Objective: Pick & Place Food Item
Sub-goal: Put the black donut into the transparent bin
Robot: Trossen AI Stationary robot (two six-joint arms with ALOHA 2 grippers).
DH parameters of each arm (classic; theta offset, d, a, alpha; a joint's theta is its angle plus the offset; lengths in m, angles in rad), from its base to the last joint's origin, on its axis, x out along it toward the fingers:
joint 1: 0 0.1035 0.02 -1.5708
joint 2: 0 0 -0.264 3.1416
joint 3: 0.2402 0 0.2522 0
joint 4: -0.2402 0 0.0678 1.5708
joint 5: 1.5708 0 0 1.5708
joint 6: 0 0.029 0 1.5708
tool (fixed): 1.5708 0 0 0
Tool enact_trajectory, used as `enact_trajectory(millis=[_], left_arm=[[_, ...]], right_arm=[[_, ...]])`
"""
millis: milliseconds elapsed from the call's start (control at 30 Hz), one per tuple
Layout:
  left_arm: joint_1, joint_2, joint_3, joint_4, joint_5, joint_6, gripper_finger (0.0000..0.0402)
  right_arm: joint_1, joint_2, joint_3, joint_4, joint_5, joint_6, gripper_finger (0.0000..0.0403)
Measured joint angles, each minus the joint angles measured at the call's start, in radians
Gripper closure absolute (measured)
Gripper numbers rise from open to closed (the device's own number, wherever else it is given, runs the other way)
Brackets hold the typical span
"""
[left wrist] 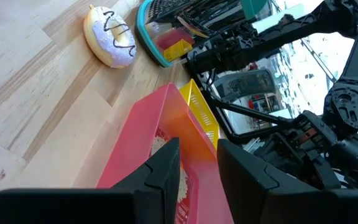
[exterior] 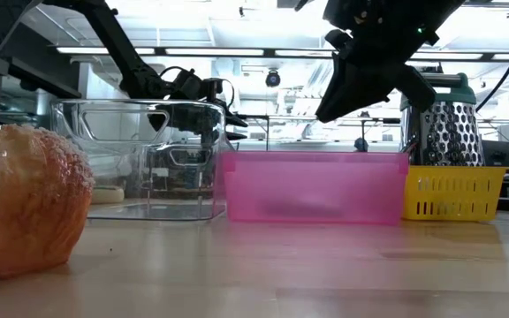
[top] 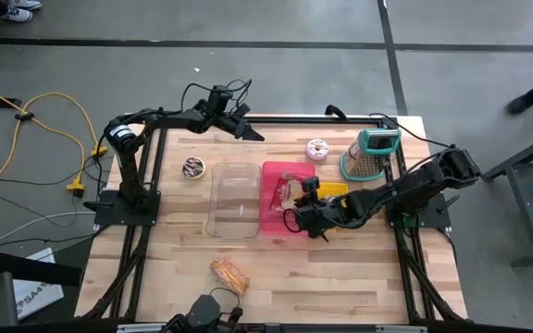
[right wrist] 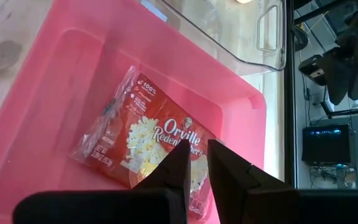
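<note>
Two grippers appear. Right gripper [top: 315,225], fingers nearly together with only a slim gap and nothing held, hangs above the pink bin [top: 272,215] near the bin's 4 o'clock corner; its arm runs out toward 3 o'clock to a base at the table [top: 340,277] edge. Directly below its fingertips, in the right wrist view, a red popcorn packet [right wrist: 146,146] lies flat on the pink bin's floor, untouched. Left gripper [top: 244,129], fingers slightly parted and empty, hovers over the table's far edge at about 11 o'clock, well apart from the bin. Beside the pink bin at 9 o'clock stands a clear container [top: 233,200]; at 3 o'clock, touching it, a yellow basket [top: 333,190]. Beyond the bin at 1 o'clock lie a frosted donut [top: 317,149] and a teal-handled grater [top: 371,154]. A chocolate-topped pastry [top: 193,167] sits at 10 o'clock, and a sugared bread roll [top: 230,274] lies at 7 o'clock near the table's front.
</note>
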Motion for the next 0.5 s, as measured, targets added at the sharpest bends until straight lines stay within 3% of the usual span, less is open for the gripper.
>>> enact_trajectory(millis=[333, 500], left_arm=[[0.000, 0.000, 0.000, 0.002, 0.041, 0.011, 0.0298], [0.000, 0.000, 0.000, 0.019, 0.060, 0.011, 0.0298]], right_arm=[[0.000, -0.047, 0.001, 0.131, 0.020, 0.014, 0.0359], [0.000, -0.114, 0.001, 0.135, 0.019, 0.104, 0.0359]])
